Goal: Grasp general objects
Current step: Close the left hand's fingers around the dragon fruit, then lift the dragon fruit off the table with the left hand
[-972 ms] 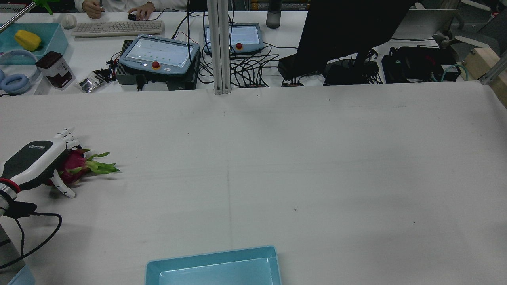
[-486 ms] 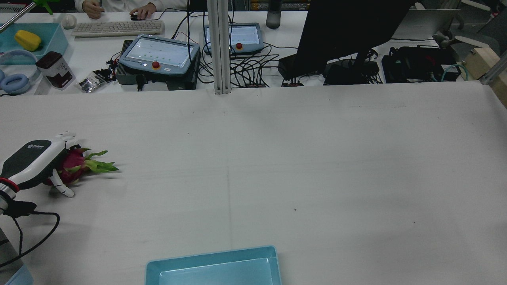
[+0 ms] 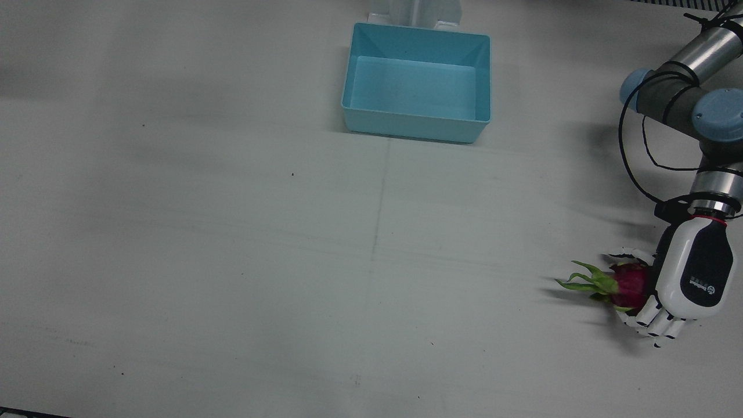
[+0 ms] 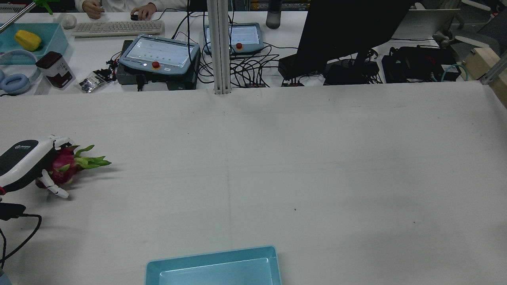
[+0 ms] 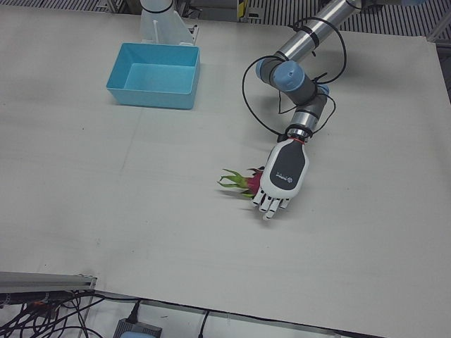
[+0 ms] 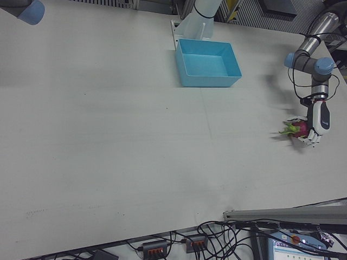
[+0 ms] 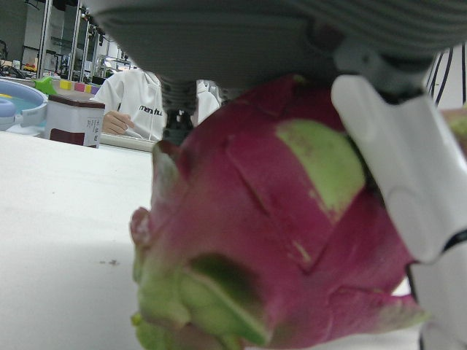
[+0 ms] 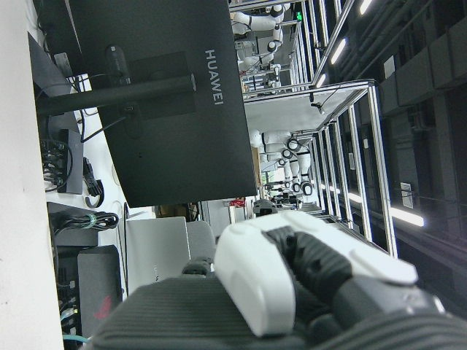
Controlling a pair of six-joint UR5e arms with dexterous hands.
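White cloth covers the wide table (image 3: pixel 232 232), and near its edge on the robot's left side the left hand (image 3: pixel 691 278) is lowered palm-down over a dragon fruit (image 3: pixel 630 284). The fingers (image 3: pixel 653 325) are curled down the far side of the fruit and the thumb (image 4: pixel 53 189) is set against the near side, so the magenta body is enclosed and gripped; in the left hand view the fruit (image 7: pixel 277 240) fills the frame under the palm, a white finger (image 7: pixel 398 168) pressed on its skin. The fruit's green leafy tips (image 4: pixel 93 160) stick out past the hand toward the table's middle. Whether the fruit touches the cloth cannot be told. A light blue bin (image 3: pixel 418 81) stands well apart, at the robot's edge of the table. Of the right hand (image 8: pixel 292 284) only a close partial glimpse is given; it is empty, well above the table, but whether it is open or closed cannot be told.
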